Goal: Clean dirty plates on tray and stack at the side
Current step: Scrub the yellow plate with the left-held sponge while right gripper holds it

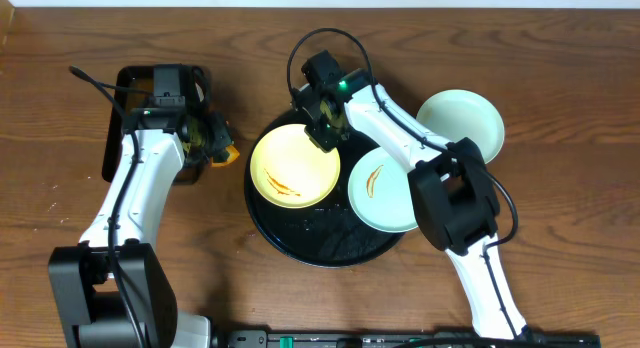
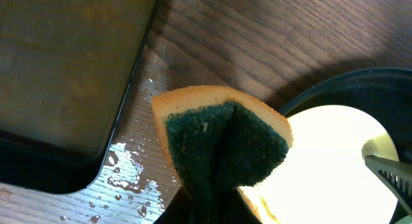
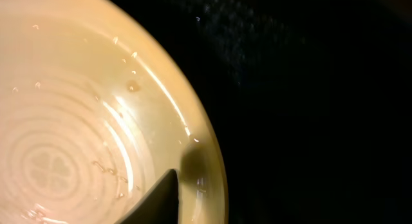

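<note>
Sponge clamped in left gripper shows green only from its wrist; right gripper at yellow plate, jaws unclear

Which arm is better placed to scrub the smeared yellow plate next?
Left. The left gripper pinches the sponge just beside the round tray, close to the yellow plate. The right gripper carries no sponge; it sits at that plate's rim, probably better suited to steadying it.

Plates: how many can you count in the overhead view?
3. A yellow plate lies on the left of the black tray; a smeared mint plate on its right edge; a second mint plate on the table beyond.
</note>
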